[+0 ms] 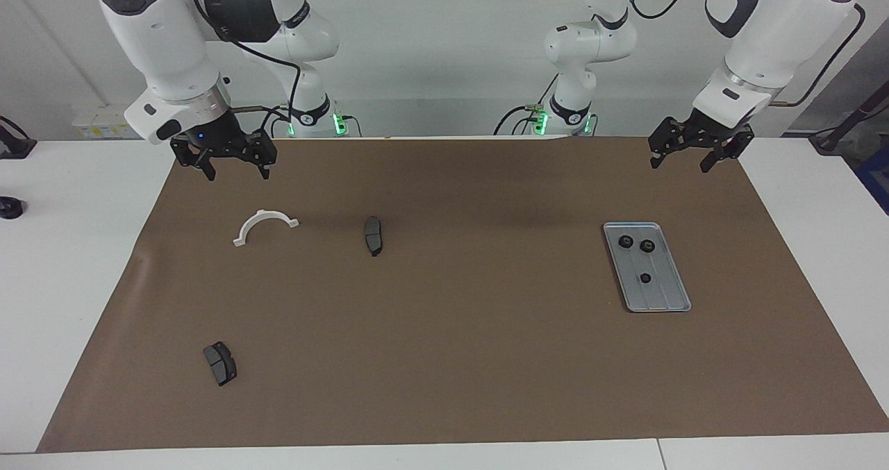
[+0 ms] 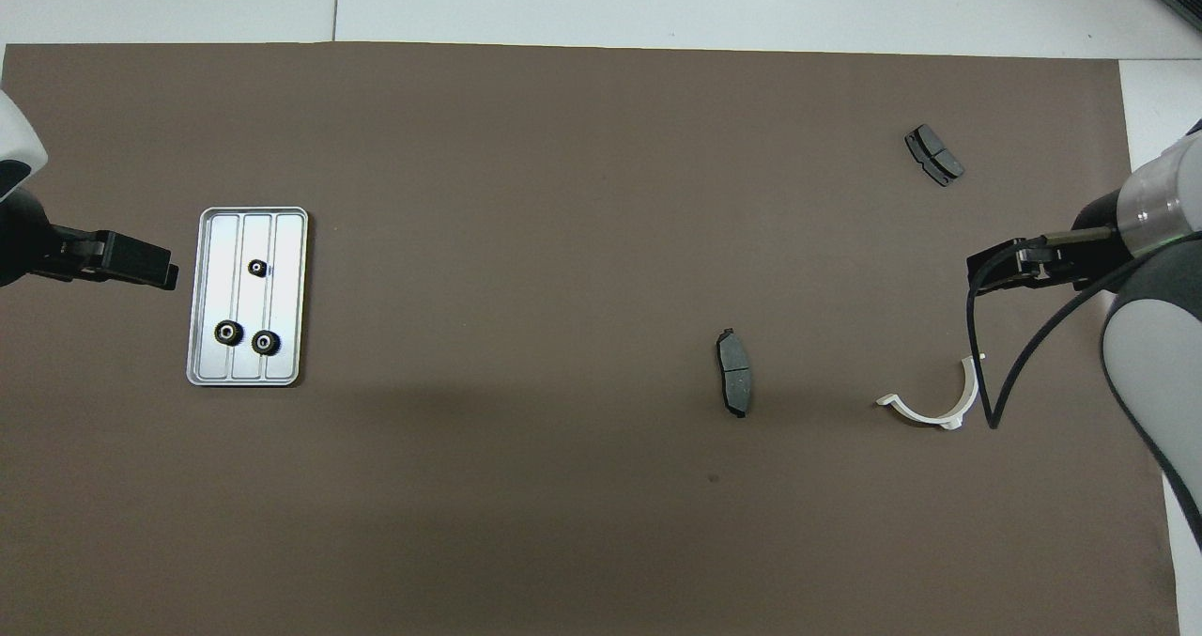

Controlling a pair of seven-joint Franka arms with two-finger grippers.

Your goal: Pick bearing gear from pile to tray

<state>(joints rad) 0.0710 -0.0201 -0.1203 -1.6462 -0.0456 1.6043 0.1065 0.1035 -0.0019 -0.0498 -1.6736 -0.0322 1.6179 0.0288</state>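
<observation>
Three black gears (image 1: 646, 246) in one tray (image 1: 677, 302), two brake pads (image 1: 374, 235), one white half-ring (image 1: 265, 225).

Three gears (image 1: 638, 254) in tray (image 1: 663, 302) toward left arm's end; brake pads (image 1: 374, 235), half-ring (image 1: 264, 225) toward right arm's

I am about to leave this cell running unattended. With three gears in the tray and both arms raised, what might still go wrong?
1. The three gears lie loose in the tray, whose rim is low; a knock might spill them.
2. Only two brake pads and a white half-ring remain on the mat, so another pick by the right hand or left hand may take a wrong part.
</observation>
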